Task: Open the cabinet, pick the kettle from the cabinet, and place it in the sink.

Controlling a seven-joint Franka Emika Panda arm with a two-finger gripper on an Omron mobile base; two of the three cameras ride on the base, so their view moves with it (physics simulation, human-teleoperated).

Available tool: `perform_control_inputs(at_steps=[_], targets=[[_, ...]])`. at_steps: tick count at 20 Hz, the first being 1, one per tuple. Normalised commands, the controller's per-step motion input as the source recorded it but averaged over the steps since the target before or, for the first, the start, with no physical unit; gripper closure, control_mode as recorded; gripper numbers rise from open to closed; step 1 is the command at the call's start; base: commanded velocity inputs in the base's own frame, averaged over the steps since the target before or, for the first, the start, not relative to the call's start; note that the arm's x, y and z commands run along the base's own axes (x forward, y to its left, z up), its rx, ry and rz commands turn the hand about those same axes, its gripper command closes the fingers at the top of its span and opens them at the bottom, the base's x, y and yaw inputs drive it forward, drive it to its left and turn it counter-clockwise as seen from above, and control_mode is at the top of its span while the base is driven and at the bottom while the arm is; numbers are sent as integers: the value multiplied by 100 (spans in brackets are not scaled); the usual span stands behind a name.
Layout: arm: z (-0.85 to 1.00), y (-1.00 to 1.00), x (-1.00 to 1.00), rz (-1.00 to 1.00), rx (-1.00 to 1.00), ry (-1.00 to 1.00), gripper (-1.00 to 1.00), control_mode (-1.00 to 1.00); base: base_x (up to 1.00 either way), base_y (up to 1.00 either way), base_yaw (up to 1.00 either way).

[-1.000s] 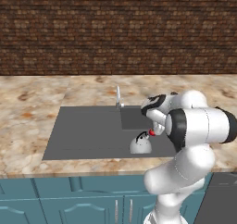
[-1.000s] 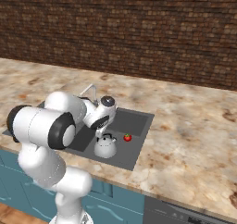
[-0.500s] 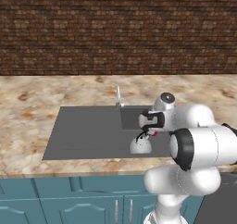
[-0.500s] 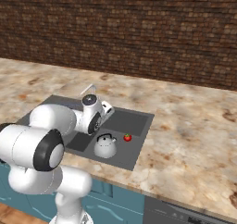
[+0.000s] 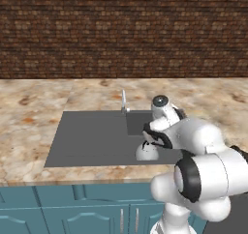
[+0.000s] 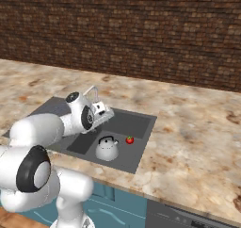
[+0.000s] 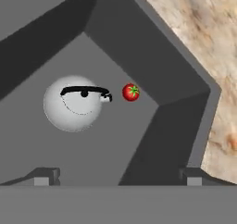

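The kettle [image 6: 107,149] stands upright on the floor of the deeper part of the sink [image 6: 140,128], with a small red tomato [image 6: 129,140] just beside it; so the placing looks done, and I judge that only drawing the arm away is left. The gripper [image 7: 118,174] hangs above the basin, apart from the kettle; its fingers [image 7: 45,175] are spread wide and hold nothing. In the left base view the kettle [image 5: 147,152] is partly hidden behind the arm, so from there I cannot say if it sits perfectly level, but in the hand view it [image 7: 74,103] seems to rest flat with its black handle on top. No brand, label or writing can be read on anything here.
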Motion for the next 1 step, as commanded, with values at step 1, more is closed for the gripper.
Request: perform_control_inputs(at_steps=[1], targets=[[29, 0, -24, -43, 5, 0, -100, -100, 0, 0, 0]])
